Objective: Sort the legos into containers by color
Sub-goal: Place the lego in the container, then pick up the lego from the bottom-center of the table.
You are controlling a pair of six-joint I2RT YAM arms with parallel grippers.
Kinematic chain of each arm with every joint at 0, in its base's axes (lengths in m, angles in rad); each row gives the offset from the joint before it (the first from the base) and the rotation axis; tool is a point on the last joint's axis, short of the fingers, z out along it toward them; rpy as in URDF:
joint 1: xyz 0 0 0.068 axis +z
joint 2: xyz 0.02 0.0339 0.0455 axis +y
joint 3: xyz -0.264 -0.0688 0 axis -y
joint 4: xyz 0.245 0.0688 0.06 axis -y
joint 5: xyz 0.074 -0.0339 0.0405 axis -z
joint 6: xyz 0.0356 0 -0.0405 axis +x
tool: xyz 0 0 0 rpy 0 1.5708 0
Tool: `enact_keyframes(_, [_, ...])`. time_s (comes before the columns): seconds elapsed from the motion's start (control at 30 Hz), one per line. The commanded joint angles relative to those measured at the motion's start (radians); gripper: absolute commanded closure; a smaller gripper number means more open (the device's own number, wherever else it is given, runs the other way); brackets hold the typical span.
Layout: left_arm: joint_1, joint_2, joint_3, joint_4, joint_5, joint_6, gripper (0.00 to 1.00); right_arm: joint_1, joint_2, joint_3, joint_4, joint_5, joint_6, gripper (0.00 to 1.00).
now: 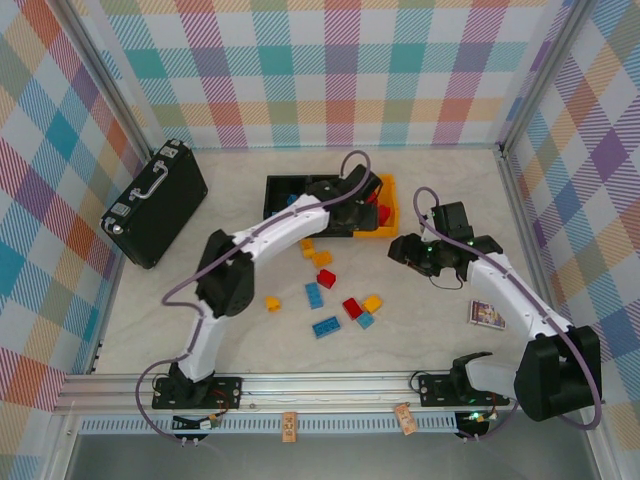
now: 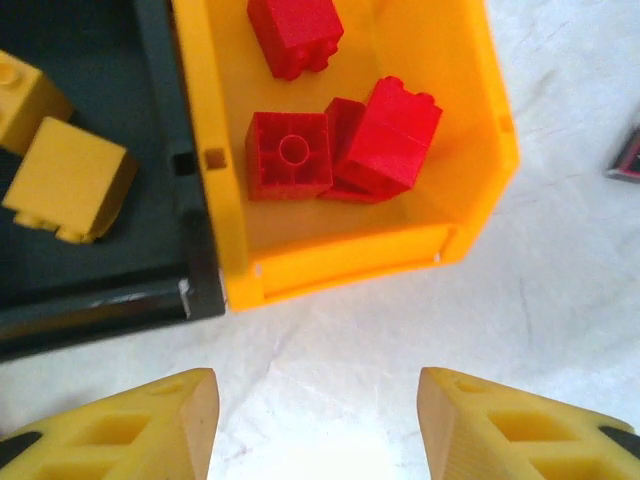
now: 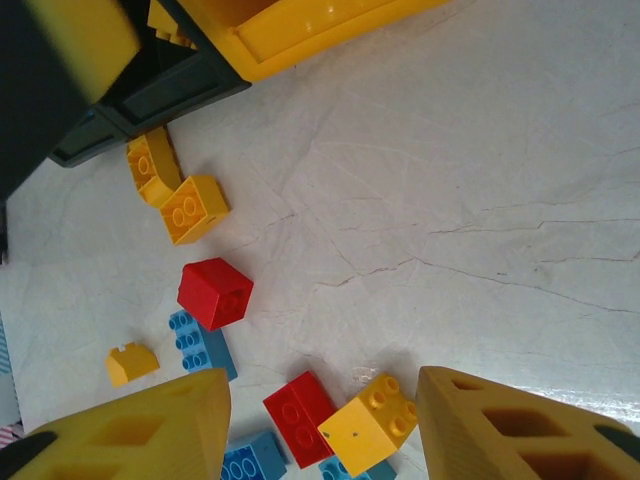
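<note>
My left gripper [image 2: 315,430] is open and empty, hovering over bare table just short of the yellow-orange bin [image 2: 330,262], which holds several red legos [image 2: 385,135]. The black bin [image 2: 110,290] beside it holds yellow legos [image 2: 68,178]. From above, the left gripper [image 1: 368,192] sits at the bins [image 1: 388,228]. Right of them, my right gripper [image 1: 400,250] is open above the table. In its wrist view the right gripper [image 3: 325,430] looks down on loose legos: a yellow one [image 3: 368,422] and a red one [image 3: 298,410] lie between the fingers, well below them.
More loose legos lie mid-table: red [image 3: 215,292], blue [image 3: 200,345], yellow [image 3: 193,208], and blue [image 1: 326,326]. A black handled case [image 1: 155,200] stands at the far left. A small printed card [image 1: 487,315] lies at the right. Checked walls enclose the table.
</note>
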Motion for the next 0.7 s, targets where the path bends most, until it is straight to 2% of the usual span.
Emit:
enact_keyframes(0.0, [0.0,-0.166,-0.173,0.159,0.015,-0.017,0.44,0.031,-0.023,0.021,-0.053,-0.009,-0.052,0.47])
enact_keyframes(0.13, [0.013,-0.283,-0.358,0.212,0.056,-0.05,0.44,0.085,-0.021,0.024,-0.086,0.011,-0.075,0.47])
enact_keyframes(0.37, [0.029,-0.49,-0.702,0.295,0.139,-0.095,0.43,0.244,0.037,0.046,-0.174,0.15,-0.14,0.44])
enact_keyframes(0.5, [0.03,-0.583,-0.858,0.317,0.14,-0.141,0.43,0.323,0.1,0.05,-0.203,0.205,-0.161,0.42])
enact_keyframes(0.67, [0.029,-0.656,-0.976,0.322,0.123,-0.18,0.43,0.386,0.162,0.039,-0.195,0.261,-0.168,0.39])
